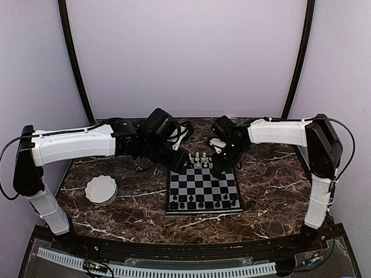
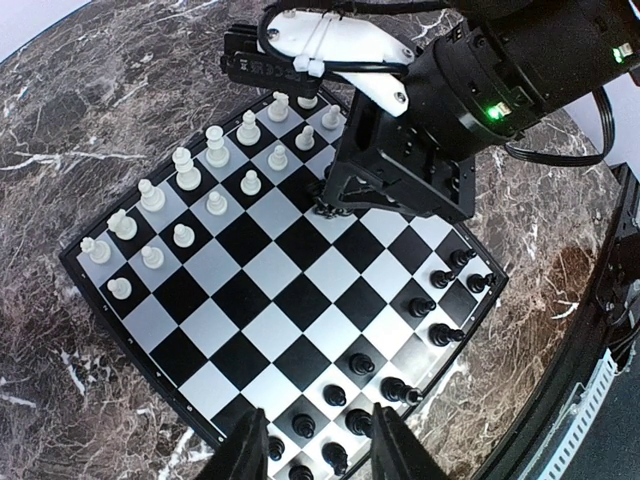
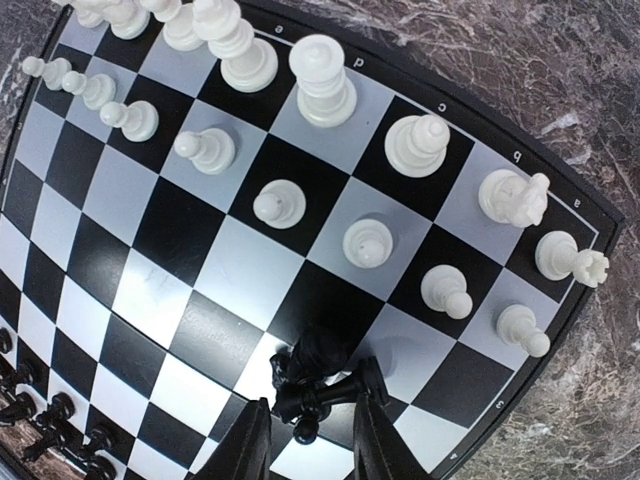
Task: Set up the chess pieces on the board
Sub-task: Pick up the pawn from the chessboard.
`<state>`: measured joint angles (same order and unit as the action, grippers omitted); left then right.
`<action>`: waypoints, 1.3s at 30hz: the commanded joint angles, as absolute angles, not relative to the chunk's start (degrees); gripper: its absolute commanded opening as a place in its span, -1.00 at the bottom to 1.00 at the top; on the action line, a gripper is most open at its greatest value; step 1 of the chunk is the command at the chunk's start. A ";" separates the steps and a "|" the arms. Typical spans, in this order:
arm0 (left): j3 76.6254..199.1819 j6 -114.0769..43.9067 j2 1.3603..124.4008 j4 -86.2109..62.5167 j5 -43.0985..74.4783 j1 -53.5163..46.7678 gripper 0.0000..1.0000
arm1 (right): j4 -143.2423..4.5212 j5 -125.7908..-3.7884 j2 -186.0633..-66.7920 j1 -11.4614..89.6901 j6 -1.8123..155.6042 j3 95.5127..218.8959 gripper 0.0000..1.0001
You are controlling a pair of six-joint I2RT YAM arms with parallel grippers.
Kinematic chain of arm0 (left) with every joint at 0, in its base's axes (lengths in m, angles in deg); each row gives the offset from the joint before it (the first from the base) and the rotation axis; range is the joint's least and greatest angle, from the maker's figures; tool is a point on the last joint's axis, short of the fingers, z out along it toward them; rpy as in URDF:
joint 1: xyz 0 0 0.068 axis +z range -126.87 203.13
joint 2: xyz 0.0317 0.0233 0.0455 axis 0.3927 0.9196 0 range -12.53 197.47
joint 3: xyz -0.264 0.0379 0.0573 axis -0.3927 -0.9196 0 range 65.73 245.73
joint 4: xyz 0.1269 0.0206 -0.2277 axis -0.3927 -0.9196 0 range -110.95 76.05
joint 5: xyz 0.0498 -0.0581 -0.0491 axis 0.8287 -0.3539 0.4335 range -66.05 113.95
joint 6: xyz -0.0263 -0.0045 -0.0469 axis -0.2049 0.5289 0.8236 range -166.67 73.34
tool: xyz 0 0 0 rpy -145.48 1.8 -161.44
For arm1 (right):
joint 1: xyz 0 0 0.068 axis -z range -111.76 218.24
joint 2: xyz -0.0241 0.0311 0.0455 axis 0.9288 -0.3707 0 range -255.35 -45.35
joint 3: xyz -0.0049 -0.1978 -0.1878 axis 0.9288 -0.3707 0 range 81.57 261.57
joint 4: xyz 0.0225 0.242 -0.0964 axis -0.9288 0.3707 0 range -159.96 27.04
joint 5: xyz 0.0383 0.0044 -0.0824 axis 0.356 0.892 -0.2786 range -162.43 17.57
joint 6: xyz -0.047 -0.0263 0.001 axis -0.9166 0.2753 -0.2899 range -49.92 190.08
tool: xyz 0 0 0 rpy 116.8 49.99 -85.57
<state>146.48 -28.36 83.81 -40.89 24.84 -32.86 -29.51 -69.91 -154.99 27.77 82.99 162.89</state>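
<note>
The board (image 1: 203, 188) lies mid-table. White chess pieces (image 1: 199, 159) stand in two rows at its far edge, and black ones (image 1: 200, 202) along its near edge. My right gripper (image 1: 219, 168) hangs low over the board's far right part, open over a small clump of black chess pieces (image 3: 320, 380). One of them lies sideways between the fingers (image 3: 250, 445). The left wrist view shows these pieces (image 2: 330, 208) at the right gripper's tip, on the board. My left gripper (image 1: 178, 157) is open and empty above the board's far left corner; its fingers (image 2: 245, 450) frame black pieces (image 2: 400, 390).
A white scalloped bowl (image 1: 101, 189) sits on the dark marble table to the left of the board. The two arms reach in from both sides and come close together over the board's far edge. The board's middle rows (image 2: 270, 330) hold no pieces.
</note>
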 commanded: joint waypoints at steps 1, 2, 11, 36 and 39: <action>146.08 -27.94 80.20 -42.15 24.87 -32.34 -0.25 | -27.85 -70.19 -156.95 27.99 82.09 165.20 -0.41; 146.07 -27.94 80.09 -42.24 24.94 -32.38 -0.25 | -27.63 -70.32 -157.35 27.99 82.11 165.50 -0.42; 145.45 -27.50 79.93 -42.67 25.25 -32.19 -0.25 | -27.01 -69.04 -158.58 27.99 82.73 165.56 -0.58; 144.38 -26.14 80.50 -40.79 24.61 -32.16 -0.26 | -23.89 -68.56 -150.51 27.99 84.27 161.96 -0.93; 144.31 -25.75 80.77 -39.92 24.15 -32.16 -0.26 | -22.95 -68.35 -146.89 27.90 85.04 159.74 -0.93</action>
<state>145.28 -26.48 82.80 -40.78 24.86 -32.47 -25.18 -68.27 -152.89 27.77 83.49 161.84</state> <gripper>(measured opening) 0.372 0.071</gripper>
